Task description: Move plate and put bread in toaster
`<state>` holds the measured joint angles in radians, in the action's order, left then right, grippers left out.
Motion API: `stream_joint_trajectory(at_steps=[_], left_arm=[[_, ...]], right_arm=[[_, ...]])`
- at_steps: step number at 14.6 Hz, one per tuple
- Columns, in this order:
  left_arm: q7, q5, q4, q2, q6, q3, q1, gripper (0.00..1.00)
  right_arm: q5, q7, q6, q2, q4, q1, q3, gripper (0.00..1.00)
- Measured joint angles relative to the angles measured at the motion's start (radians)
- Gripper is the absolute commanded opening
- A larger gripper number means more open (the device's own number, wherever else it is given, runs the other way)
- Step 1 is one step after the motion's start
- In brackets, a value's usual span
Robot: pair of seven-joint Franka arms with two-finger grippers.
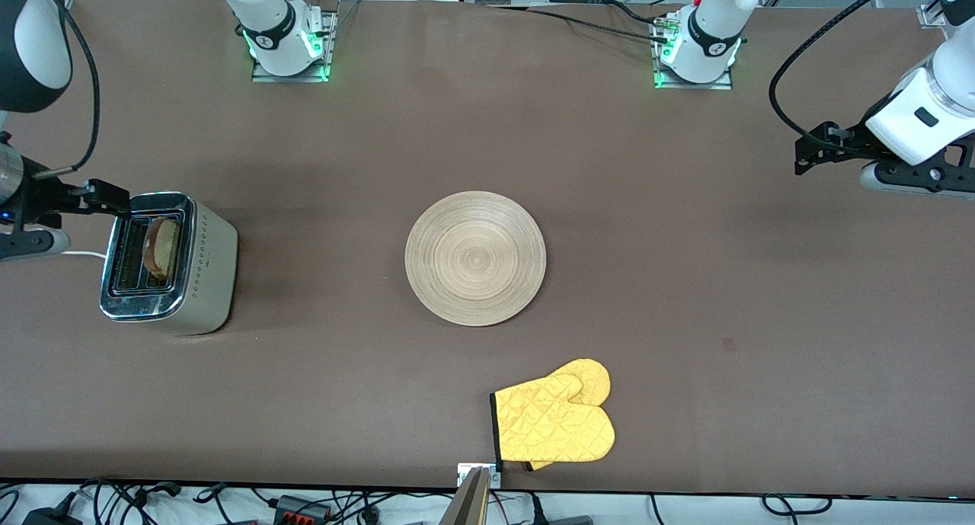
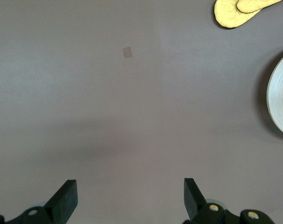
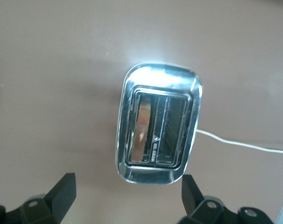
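Front view, as we list it: the bread [image 1: 161,248] stands on edge in one slot of the toaster [image 1: 169,264], toward the right arm's end of the table. The plate [image 1: 475,258] lies bare at mid-table, well apart from the toaster. A yellow oven mitt [image 1: 556,418] lies nearer the camera than the plate.

Right gripper [image 3: 127,196]: raised beside the toaster, jaws spread wide, holding nothing. We see the chrome top and both slots between its fingers; the slots' long axis runs away from the wrist.

Left gripper [image 2: 130,198]: over bare table at the left arm's end, jaws wide, empty, waiting. Plate edge and mitt show at the margin of its view.

Judgement: both steps look done. If the slice needs seating, the right arm is nearer.
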<state>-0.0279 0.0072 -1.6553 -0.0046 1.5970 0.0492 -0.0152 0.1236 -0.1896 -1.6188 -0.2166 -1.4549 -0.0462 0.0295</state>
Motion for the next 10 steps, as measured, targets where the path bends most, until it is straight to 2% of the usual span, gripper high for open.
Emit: stream_joint_trajectory(at_steps=[2,4,7,10], left_arm=[[0.0,0.0,0.0,0.0,0.0,0.0,0.0,1.0],[0.0,0.0,0.0,0.0,0.0,0.0,0.0,1.0],[0.0,0.0,0.0,0.0,0.0,0.0,0.0,1.0],[0.0,0.0,0.0,0.0,0.0,0.0,0.0,1.0]], right_arm=[[-0.009,0.0,-0.022,0.053,-0.062,-0.004,-0.012,1.0],[-0.045,0.001,0.015,0.087,-0.098,-0.005,-0.017,1.0],[-0.117,0.001,0.006,0.112,-0.12,-0.024,-0.022,1.0],[-0.13,0.001,-0.013,0.126,-0.124,-0.034,-0.022,1.0]])
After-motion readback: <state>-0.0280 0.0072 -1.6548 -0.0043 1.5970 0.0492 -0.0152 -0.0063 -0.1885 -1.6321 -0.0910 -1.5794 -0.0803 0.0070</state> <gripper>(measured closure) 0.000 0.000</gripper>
